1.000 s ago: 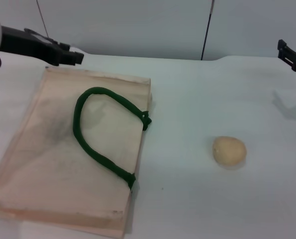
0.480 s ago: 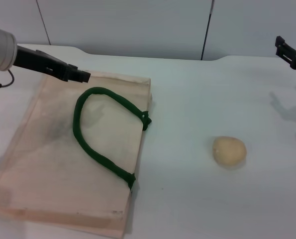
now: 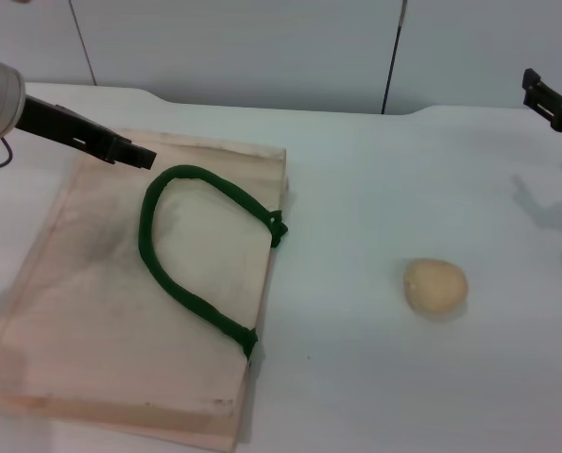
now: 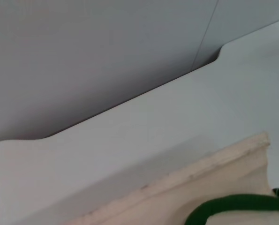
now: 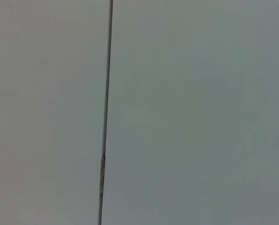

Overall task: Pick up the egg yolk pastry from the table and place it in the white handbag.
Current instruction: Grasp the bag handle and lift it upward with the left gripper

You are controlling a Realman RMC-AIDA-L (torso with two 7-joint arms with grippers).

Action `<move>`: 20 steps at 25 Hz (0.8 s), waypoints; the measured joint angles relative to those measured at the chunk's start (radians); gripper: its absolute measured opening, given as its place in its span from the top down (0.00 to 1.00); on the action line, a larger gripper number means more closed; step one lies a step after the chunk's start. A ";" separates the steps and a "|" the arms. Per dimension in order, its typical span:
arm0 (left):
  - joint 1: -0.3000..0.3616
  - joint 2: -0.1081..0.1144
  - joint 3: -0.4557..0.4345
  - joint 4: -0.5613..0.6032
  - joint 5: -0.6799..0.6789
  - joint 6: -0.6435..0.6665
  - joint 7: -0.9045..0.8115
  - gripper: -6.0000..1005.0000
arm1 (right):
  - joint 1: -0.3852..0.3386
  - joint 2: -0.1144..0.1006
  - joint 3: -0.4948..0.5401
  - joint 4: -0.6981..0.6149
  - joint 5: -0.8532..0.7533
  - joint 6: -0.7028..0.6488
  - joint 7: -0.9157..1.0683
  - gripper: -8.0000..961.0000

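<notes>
Left gripper hovers over the white handbag's far edge; finger state cannot be told. Egg yolk pastry lies on the table, well apart to the right. Right gripper is far off, open; recommend approaching the pastry from directly above.

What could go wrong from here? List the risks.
1. The handbag lies flat with no visible opening, so the pastry may end up on top rather than inside.
2. The left gripper hovers over the bag's far edge near the green handle; it could snag the loop.
3. The pastry is round and free on the table; a nudge from the right gripper might roll it.
</notes>
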 joint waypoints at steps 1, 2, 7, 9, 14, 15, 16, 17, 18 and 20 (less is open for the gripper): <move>-0.002 0.001 0.000 0.000 0.008 -0.002 0.000 0.54 | 0.000 0.000 0.000 0.001 0.000 0.000 0.000 0.17; -0.004 0.002 0.000 -0.001 0.015 -0.002 0.000 0.54 | 0.000 0.000 -0.001 0.003 0.000 0.000 0.000 0.17; -0.021 0.001 0.010 -0.025 0.037 -0.001 0.003 0.54 | -0.002 0.000 -0.001 0.012 0.000 0.001 0.001 0.17; -0.029 -0.004 0.013 -0.035 0.053 0.003 0.007 0.54 | -0.004 0.000 -0.001 0.014 -0.003 0.002 0.007 0.17; -0.043 -0.006 0.016 -0.055 0.067 0.010 0.022 0.54 | -0.011 0.000 -0.001 0.028 -0.003 0.019 0.010 0.17; -0.047 -0.006 0.016 -0.062 0.077 0.013 0.022 0.54 | -0.012 0.000 -0.001 0.029 -0.003 0.022 0.010 0.17; -0.049 -0.006 0.016 -0.066 0.083 0.016 0.022 0.54 | -0.012 0.000 -0.001 0.029 -0.003 0.023 0.010 0.17; -0.055 -0.007 0.016 -0.077 0.097 0.021 0.022 0.54 | -0.012 0.000 -0.001 0.029 -0.003 0.023 0.010 0.17; -0.061 -0.007 0.017 -0.093 0.110 0.028 0.021 0.54 | -0.012 0.000 -0.001 0.029 -0.003 0.024 0.010 0.17; -0.070 -0.009 0.017 -0.113 0.125 0.036 0.020 0.54 | -0.012 0.000 -0.002 0.029 -0.004 0.024 0.010 0.17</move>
